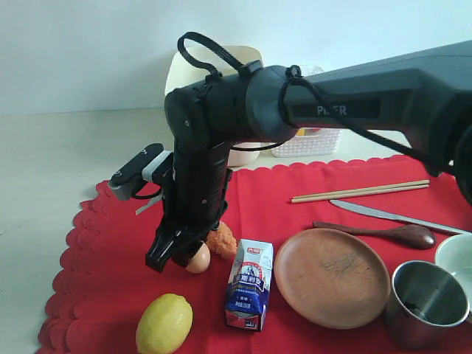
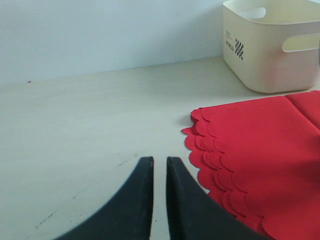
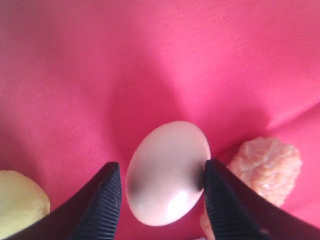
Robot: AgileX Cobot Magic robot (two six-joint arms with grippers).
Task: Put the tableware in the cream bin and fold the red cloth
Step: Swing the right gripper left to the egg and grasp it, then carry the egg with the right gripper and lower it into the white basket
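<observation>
Right gripper [image 3: 161,167]: half open at egg [image 3: 167,172]
Left gripper [image 2: 160,160]: nearly closed, empty
Lemon [image 3: 20,202]: beside right gripper, cut off
Orange lump [image 3: 267,167]: blurred

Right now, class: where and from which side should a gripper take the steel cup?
By the rim, from above, one finger inside: the steel cup stands upright, mouth open, with the plate and bowl close at its sides.

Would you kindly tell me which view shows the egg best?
The right wrist view: the egg sits large at the right pincer. The exterior view shows it partly hidden behind that pincer; the left wrist view misses it.
</observation>
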